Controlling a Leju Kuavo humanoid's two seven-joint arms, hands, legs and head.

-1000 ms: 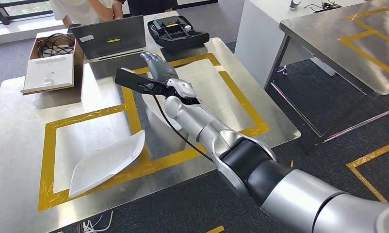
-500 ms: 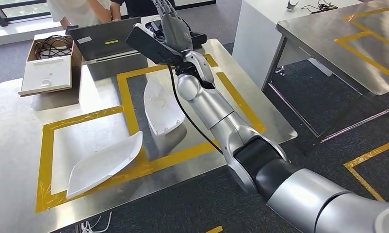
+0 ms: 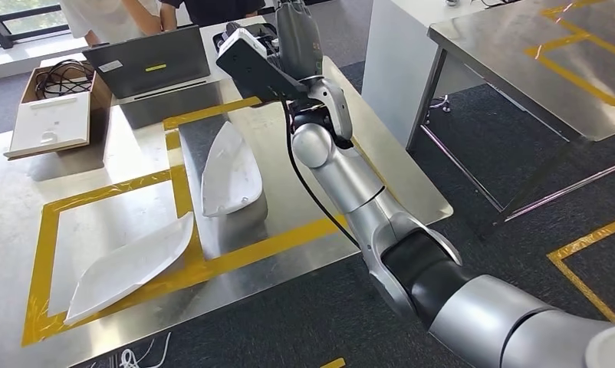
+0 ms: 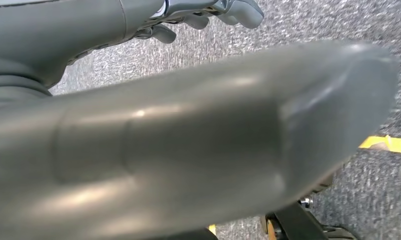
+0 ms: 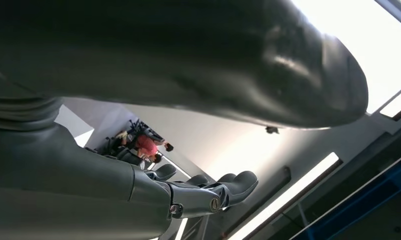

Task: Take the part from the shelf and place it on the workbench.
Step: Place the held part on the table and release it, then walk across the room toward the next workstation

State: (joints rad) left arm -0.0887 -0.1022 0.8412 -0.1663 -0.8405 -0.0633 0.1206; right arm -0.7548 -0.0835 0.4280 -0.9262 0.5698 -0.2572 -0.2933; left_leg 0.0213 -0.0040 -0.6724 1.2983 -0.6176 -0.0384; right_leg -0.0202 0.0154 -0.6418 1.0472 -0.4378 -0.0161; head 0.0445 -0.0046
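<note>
Two white curved parts lie on the steel workbench (image 3: 97, 215): one part (image 3: 231, 169) inside the right yellow-taped square, the other part (image 3: 128, 264) across the left square's tape. My right hand (image 3: 298, 34) is raised high above the bench's far side, well clear of both parts, fingers straight and holding nothing. In the right wrist view its fingers (image 5: 223, 189) point at the ceiling. My left hand (image 4: 208, 12) hangs over grey carpet, its thumb (image 4: 198, 145) apart from the loosely spread fingers, holding nothing.
A laptop (image 3: 147, 65) and a cardboard box (image 3: 51, 115) with cables stand at the bench's far side, where people (image 3: 113, 15) stand. A second steel table (image 3: 534, 69) with yellow tape is to the right, across a carpeted aisle.
My right arm has lifted from low over the right square to high above the bench, uncovering the white part lying there. The camera has also shifted, sliding the scene leftward.
</note>
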